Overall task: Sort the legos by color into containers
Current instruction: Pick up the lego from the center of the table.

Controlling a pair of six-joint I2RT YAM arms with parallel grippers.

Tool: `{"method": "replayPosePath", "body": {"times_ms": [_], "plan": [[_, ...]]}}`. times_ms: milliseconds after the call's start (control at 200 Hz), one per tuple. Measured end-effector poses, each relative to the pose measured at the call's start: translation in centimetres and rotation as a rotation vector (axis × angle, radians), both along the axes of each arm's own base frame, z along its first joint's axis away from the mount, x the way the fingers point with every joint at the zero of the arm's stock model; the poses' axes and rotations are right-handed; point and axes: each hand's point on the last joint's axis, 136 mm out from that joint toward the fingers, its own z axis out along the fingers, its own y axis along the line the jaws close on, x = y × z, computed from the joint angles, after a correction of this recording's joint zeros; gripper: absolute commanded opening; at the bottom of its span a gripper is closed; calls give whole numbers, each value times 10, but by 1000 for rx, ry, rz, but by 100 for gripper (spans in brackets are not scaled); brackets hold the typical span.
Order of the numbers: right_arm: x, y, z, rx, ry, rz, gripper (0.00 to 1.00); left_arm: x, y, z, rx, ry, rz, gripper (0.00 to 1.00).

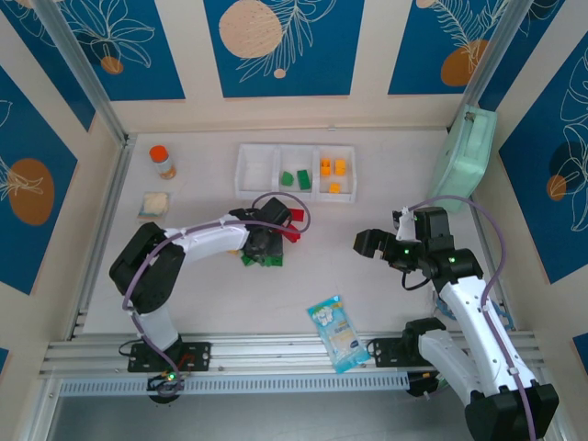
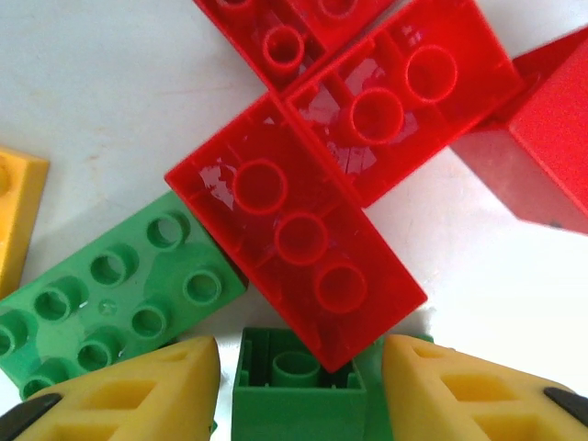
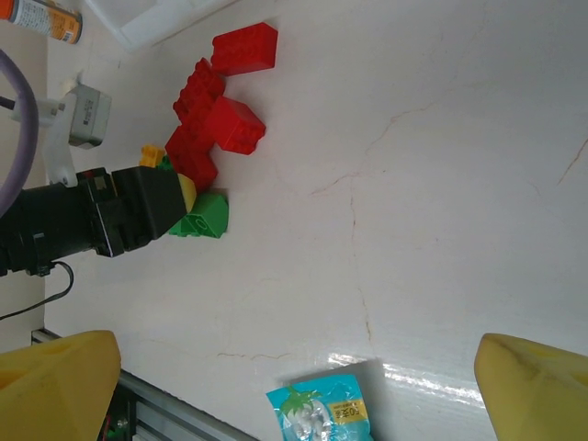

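The left arm folds at the elbow near its base and lays its white forearm out to the right, wrist tipped down over the pile of bricks (image 1: 268,246) in the middle of the table (image 1: 367,303). The left gripper (image 2: 299,397) is right down among them. Its yellow fingers (image 2: 138,395) stand on either side of an upturned green brick (image 2: 299,381), hollow side up. A thin sliver of gap shows at each side, so I cannot tell whether the pads have actually bitten on it.

Just above that brick lie two red bricks (image 2: 299,239), also upside down and overlapping at an angle. A flat green plate (image 2: 110,303) sits studs-up on the left, and a yellow piece (image 2: 14,211) pokes in at the edge.

Across the table the right arm rises from its base and bends its wrist to the left. The right gripper (image 1: 372,243) hangs over bare table, well apart from the pile, with nothing between its jaws. On its own camera the yellow fingertips (image 3: 55,381) sit at opposite corners, spread wide.

At the far side is the white tray (image 1: 241,175) with three bins. Green pieces (image 1: 295,177) lie in the middle bin and orange ones (image 1: 333,170) in the right. A blue snack packet (image 1: 336,333) lies near the front rail, a mint-green case (image 1: 464,156) leans at the right wall, and an orange-capped bottle (image 1: 163,162) stands far left.
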Motion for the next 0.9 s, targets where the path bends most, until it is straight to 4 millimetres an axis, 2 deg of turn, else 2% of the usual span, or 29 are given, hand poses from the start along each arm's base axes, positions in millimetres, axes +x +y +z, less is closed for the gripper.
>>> {"method": "replayPosePath", "body": {"times_ms": [320, 485, 690, 900], "plan": [[1, -3, -6, 65, 44, -26, 99, -5, 0, -3, 30, 23, -61, 46], [2, -5, -2, 111, 55, -45, 99, -5, 2, -3, 52, 33, -93, 45], [4, -7, -4, 166, 78, -69, 99, -4, 6, -4, 66, 44, -107, 45], [3, -8, -3, 215, 94, -82, 99, -3, 5, -7, 8, 77, -102, 47]]}}
